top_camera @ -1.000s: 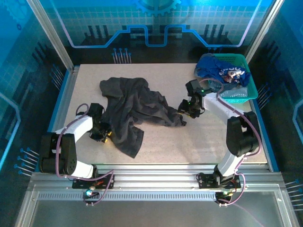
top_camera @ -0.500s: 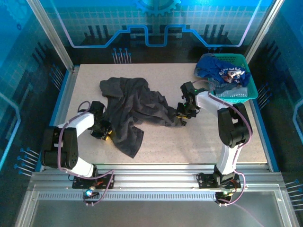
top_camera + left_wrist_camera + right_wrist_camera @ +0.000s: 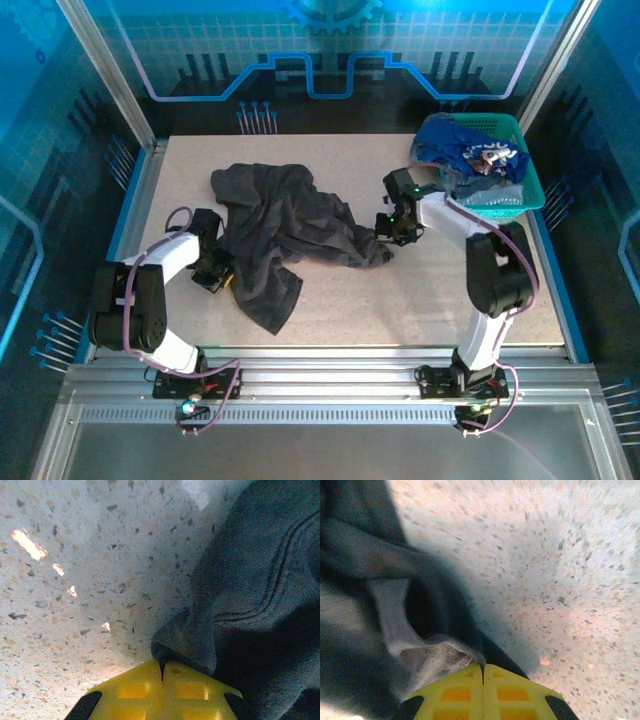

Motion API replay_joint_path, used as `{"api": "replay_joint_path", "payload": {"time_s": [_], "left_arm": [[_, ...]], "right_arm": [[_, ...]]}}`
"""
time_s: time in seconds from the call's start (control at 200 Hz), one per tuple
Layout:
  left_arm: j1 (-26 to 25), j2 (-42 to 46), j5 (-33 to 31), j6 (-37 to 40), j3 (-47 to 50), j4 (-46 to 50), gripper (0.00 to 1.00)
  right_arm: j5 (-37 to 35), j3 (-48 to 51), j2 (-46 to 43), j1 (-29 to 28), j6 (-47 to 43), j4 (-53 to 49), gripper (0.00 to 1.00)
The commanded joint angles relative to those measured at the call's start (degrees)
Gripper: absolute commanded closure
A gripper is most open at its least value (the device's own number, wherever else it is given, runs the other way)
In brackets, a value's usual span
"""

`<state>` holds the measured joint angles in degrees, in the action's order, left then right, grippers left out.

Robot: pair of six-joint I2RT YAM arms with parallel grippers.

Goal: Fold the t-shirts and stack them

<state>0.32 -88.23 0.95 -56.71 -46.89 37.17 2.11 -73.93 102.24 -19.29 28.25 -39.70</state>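
From the overhead view I judge the task barely begun: nothing is folded and no stack exists. A large, plain charcoal-grey t-shirt [image 3: 290,225] of soft cloth lies crumpled and twisted across the centre-left of the pale speckled table [image 3: 420,300], running from upper left towards lower centre of the frame. My left gripper [image 3: 218,275] sits at the shirt's left edge. In its wrist view the yellow fingers [image 3: 161,667] are pressed together with a fold of the dark cloth pinched at their tips. My right gripper [image 3: 390,238] sits at the shirt's right end, and its wrist view shows the yellow fingers [image 3: 482,669] likewise closed on a fold of the cloth. Spreading the shirt flat, folding it and placing it all remain. A teal plastic mesh basket [image 3: 533,195] stands at the upper right of the table, well apart from the grey shirt. It holds a heaped royal-blue t-shirt [image 3: 448,140] with pale print, spilling over the left rim, and pale grey-blue cloth [image 3: 492,200] bunched along the lower side. How many shirts are in the basket I cannot tell.
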Motion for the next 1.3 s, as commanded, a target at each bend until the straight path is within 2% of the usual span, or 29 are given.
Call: {"api": "replay_joint_path", "payload": {"time_s": [0.0,0.125,0.285,0.45,0.49,0.585,0.645,0.705,0.775,0.845,0.96,1.115,1.296], "left_arm": [[0.31,-0.13,-3.00,1.89,-2.33,1.68,1.00],[0.35,0.59,-4.05,2.46,-2.88,2.51,1.00],[0.52,0.80,-4.52,3.20,-3.54,3.09,1.00],[0.87,0.95,-4.67,3.59,-3.84,3.90,1.00],[1.00,1.19,-4.85,3.70,-3.88,4.12,1.00],[1.09,1.86,-4.86,4.03,-4.16,4.65,1.00],[1.09,2.11,-4.66,4.06,-4.30,4.92,1.00],[1.02,2.42,-4.32,3.92,-4.45,5.03,1.00],[1.09,2.69,-3.81,3.97,-4.50,5.11,1.00],[1.09,2.66,-3.44,4.04,-4.63,5.19,1.00],[1.10,2.68,-3.10,4.27,-4.66,5.27,1.00],[1.09,2.62,-2.42,4.51,-4.47,4.94,1.00],[1.09,2.72,-2.18,4.58,-4.26,4.61,1.00]], "right_arm": [[3.38,0.90,-8.84,0.08,-3.68,-2.06,1.00],[7.72,3.76,-14.59,0.07,-6.28,-5.49,1.00],[12.27,10.51,-17.52,-0.90,-8.13,-8.91,1.00],[11.11,19.72,-19.54,-1.10,-4.38,-8.75,1.00],[9.45,20.67,-20.08,-1.01,-2.92,-9.66,0.94],[3.66,21.91,-23.40,-0.65,2.30,-12.31,0.64],[1.88,22.66,-26.64,-0.40,6.77,-12.78,0.56],[1.24,23.21,-29.29,-0.24,13.18,-12.84,0.56],[4.68,25.88,-31.38,0.05,22.43,-9.87,0.56],[10.28,29.72,-32.66,-0.25,32.16,-0.96,0.56],[13.15,35.11,-31.89,-0.75,47.83,9.32,0.56],[12.93,35.84,-29.00,0.87,55.46,15.86,0.55],[14.45,34.93,-25.55,0.91,59.00,16.59,0.53]]}}
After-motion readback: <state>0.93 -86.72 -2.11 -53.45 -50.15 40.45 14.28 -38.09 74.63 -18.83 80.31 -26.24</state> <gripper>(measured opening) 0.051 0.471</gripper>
